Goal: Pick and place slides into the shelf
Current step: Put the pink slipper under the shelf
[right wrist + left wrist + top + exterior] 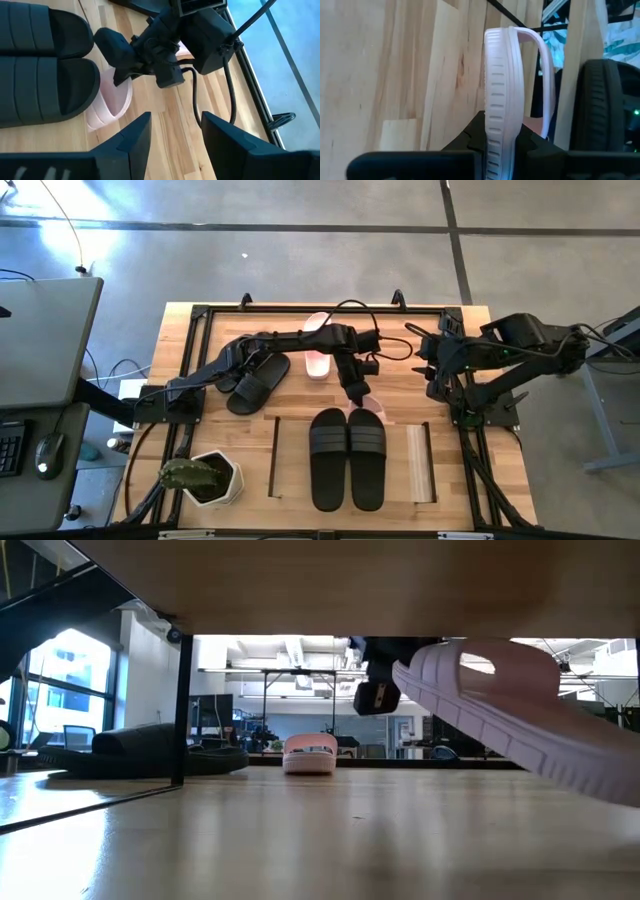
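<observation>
My left gripper reaches across the table's middle and is shut on a pink-and-white slide. It holds the slide at the far edge of the light-wood shelf, beside a black pair of slides lying on the shelf's top. The other pink slide lies flat on the table farther back. A second black pair lies to its left. My right gripper waits open, raised at the table's right side. My left gripper pinches the pink slide's sole between its two fingers, at the end nearer the strap. The fingers come slanting down from the far side, along the slide. The slide tilts down toward the near side, under the shelf's top panel; its low end is out of view.
A white pot with a cactus stands near the front left corner. A black metal frame borders the wooden table. The right arm hovers over the right side. Bare wood lies between the shelf and the far slides.
</observation>
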`<state>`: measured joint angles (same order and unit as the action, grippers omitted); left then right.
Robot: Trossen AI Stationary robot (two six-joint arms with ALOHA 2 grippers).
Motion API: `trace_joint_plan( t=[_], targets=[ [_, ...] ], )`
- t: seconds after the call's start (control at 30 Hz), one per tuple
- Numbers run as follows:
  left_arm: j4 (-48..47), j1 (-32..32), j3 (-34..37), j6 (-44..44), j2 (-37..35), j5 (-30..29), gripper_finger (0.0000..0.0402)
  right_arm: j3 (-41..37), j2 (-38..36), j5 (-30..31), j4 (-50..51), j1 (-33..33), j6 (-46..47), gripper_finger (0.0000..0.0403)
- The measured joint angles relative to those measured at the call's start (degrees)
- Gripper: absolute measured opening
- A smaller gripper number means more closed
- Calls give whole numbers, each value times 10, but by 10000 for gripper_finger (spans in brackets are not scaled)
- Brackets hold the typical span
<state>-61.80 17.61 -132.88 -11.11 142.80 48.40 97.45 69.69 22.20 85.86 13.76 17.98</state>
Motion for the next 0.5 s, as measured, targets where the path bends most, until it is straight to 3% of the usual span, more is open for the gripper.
trace_joint_plan(
  t=[0.37, 0.5],
  targets=[
    [13, 0, 0, -12, 0, -11, 23, 0, 0, -2, 0, 0, 1, 165],
    [13, 0, 0, -13, 0, -23, 63, 0, 0, -2, 0, 0, 2, 165]
  ],
)
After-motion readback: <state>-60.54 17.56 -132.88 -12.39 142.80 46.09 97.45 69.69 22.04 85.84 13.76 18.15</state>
